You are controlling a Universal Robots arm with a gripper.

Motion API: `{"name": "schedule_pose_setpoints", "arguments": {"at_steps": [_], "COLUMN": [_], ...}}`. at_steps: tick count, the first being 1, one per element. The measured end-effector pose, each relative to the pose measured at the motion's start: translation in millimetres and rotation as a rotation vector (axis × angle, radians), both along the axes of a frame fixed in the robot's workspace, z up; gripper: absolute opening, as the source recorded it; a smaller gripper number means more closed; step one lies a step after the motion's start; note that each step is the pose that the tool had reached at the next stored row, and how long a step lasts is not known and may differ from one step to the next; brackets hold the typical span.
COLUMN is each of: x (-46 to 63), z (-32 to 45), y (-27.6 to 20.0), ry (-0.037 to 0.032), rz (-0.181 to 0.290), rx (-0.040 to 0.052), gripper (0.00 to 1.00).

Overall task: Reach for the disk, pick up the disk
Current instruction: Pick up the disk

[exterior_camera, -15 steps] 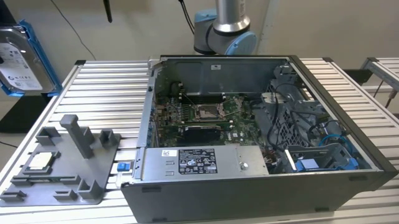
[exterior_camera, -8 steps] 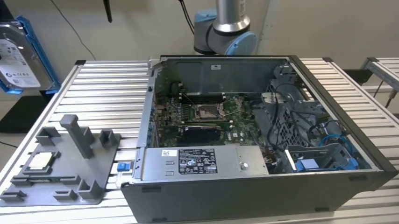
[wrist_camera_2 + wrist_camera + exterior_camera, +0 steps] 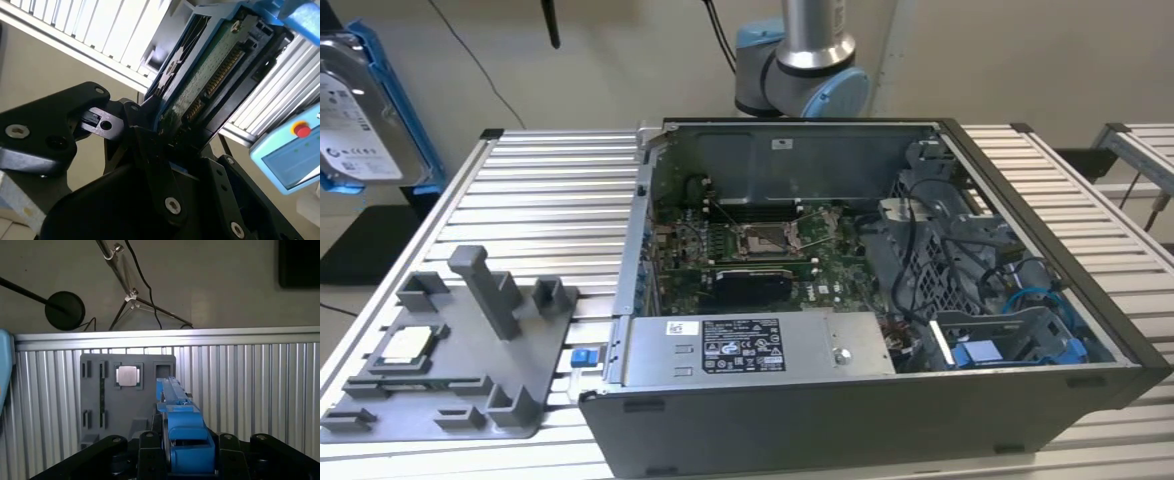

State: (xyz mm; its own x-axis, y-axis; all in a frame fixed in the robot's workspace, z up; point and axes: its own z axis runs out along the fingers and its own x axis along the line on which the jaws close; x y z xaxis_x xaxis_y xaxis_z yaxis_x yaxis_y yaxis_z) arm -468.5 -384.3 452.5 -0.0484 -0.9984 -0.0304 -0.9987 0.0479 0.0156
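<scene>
Exterior view: we find the disk (image 3: pixel 354 110) at the exterior view's upper left, upright, label side toward the camera, well clear of the table (image 3: pixel 547 200). Its outer side runs off the frame. The arm (image 3: pixel 801 60) rises behind the open case (image 3: pixel 881 300). The stand (image 3: pixel 467 350) lies beside the case on the exterior view's left, with the chip (image 3: pixel 407 345) seated in it. Second wrist view: the gripper (image 3: pixel 172 132) is clamped on the disk. The black fingers (image 3: pixel 150 145) press on the blue frame from both sides, and the green board side faces this camera. A pendant (image 3: pixel 290 150) sits off to one side, beyond the table. The pad contact itself is hidden behind the finger links, so we cannot tell how deep the hold is. First wrist view: we see the disk edge-on between the fingers, standing out from the gripper, with the stand and chip far below on the table. The end nearest the gripper is covered by the gripper body. We judge the reach complete and the pick-up in hand or effectively done, since the disk hangs in the air, apart from every surface. Whatever follows calls for a firm, unchanged clamp and gentle motion, because the hold looks to be on a thin plastic frame and the drive is heavy for that grip. We cannot judge any slip or tilt within the clamp from these views.
</scene>
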Motion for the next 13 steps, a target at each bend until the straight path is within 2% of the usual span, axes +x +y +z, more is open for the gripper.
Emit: {"name": "schedule_pose_setpoints", "arguments": {"at_steps": [8, 13], "x": [-0.2, -0.2], "z": [14.7, 20.0], "y": [0.0, 0.0], "ry": [0.0001, -0.0001], "rz": [0.001, 0.001], "rx": [0.0000, 0.0000], "gripper": [0.00, 0.00]}}
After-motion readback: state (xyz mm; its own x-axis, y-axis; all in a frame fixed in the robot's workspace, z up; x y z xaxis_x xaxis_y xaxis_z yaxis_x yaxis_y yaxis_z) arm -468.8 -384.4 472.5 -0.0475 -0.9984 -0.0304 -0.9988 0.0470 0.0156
